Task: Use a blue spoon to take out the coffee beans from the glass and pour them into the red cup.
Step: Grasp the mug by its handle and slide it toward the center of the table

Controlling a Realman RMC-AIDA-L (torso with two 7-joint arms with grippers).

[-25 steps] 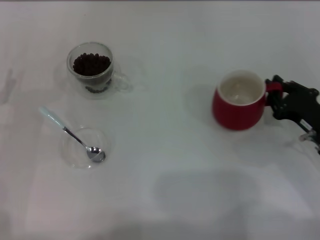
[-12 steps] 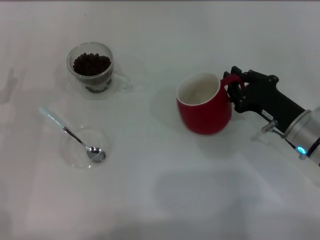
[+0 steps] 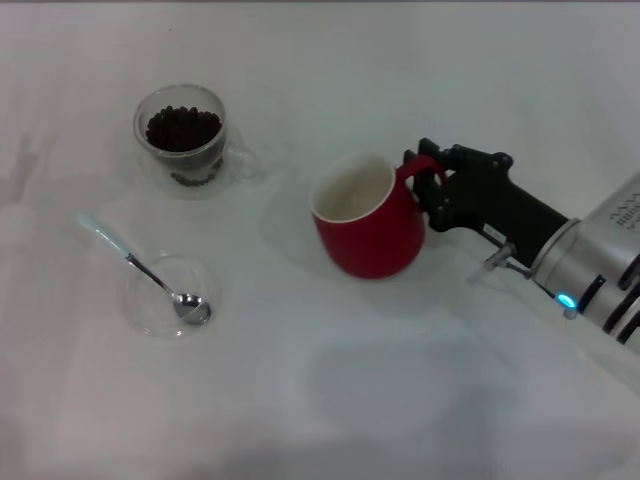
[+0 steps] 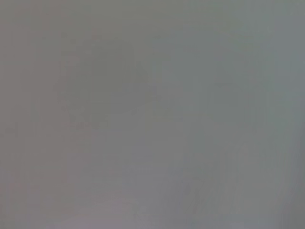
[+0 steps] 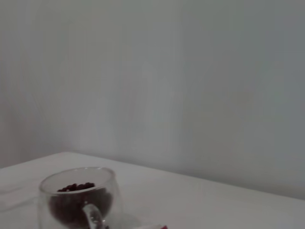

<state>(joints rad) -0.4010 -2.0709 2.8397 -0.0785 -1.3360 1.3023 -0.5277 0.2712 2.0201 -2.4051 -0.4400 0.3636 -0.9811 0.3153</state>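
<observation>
Moved leftward across bench [image 3: 330,420]: red cup [image 3: 368,228] | right gripper [image 3: 425,185] fingers clamped on its handle | left gripper unseen

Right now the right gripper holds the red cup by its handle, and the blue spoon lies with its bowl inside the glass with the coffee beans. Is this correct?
Not quite. In the head view the blue spoon rests with its bowl in the shallow clear saucer, not in the glass with the coffee beans. The right gripper does hold the red cup by its handle.
</observation>
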